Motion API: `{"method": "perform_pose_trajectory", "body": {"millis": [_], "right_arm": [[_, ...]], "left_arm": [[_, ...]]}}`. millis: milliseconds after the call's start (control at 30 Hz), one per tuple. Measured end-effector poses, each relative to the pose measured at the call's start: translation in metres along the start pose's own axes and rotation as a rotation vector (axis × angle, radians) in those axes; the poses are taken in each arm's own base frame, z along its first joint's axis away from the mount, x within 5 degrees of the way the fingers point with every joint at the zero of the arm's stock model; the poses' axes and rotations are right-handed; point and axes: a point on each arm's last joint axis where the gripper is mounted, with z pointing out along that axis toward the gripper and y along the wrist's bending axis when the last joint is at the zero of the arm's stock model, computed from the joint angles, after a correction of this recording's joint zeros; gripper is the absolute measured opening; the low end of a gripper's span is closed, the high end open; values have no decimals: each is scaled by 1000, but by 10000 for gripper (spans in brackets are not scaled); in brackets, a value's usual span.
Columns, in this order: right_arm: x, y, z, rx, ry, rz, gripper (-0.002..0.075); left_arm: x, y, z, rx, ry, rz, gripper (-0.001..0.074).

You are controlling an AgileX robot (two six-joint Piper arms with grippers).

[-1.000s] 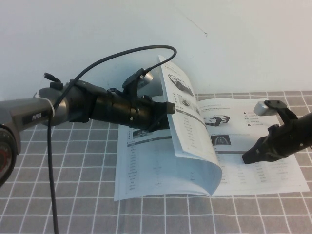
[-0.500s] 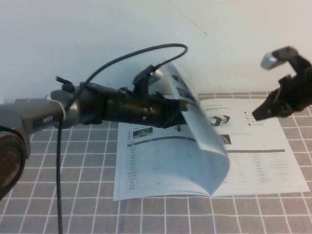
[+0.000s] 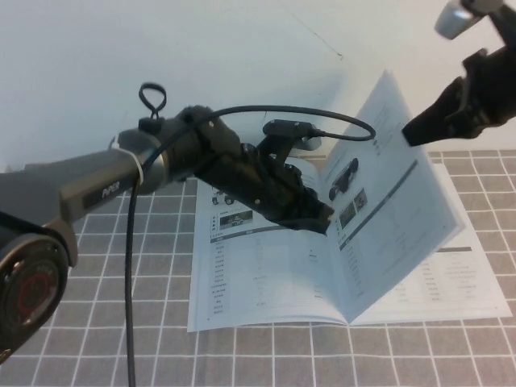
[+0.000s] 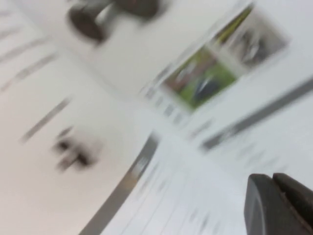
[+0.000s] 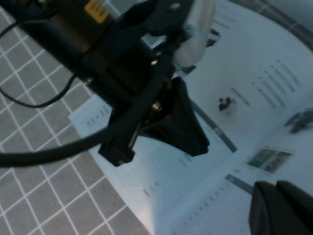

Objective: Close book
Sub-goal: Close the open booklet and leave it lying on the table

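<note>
White wall [image 3: 81, 64] rises behind the desk [image 3: 97, 339], which is covered by a grey cloth with a pale grid. On it the book [image 3: 258, 282] lies open and flat, right of the middle, with its top edge close to the desk's far edge. One leaf [image 3: 403, 210] stands up from the spine and leans toward the right-hand half, showing printed pictures and text; it is not yet down on that half. The left arm reaches in from the desk's left edge, trailing a black cable [image 3: 242, 109], and the left gripper [image 3: 321, 224] sits low over the spine, at the foot of the raised leaf on its left face. Its fingers are pressed together, with nothing visible between them. The right gripper [image 3: 413, 133] hangs high over the far right corner, above the book and just beside the upper edge of the raised leaf. Its fingers are also closed together and empty.
</note>
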Motion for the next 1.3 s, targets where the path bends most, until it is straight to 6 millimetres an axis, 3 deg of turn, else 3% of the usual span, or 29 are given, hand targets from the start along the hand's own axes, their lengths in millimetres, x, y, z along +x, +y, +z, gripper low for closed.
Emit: {"method": "perform_pose_trajectory", "body": {"millis": [267,500,700,833,1000,1300], "right_arm": [[-4,21,65,-93,103,-64,-3],[36,-13,136,-75,300,31,-3],[70,-33,175,-64,431,100,-3],[82,-38,189,-71,463,130,-3],[84,-39,191,-71,468,141,-3],[85,-40,194,-76,472,180,-3]], "left_arm": [[8,26,-29,-301,258,22,-4],[16,57,-47,-507,308,-65,-4],[17,69,-54,-568,281,-135,-4],[23,86,-54,-640,294,-191,-4],[32,105,-52,-662,307,-252,-4],[36,107,-36,-547,298,-276,-4]]}}
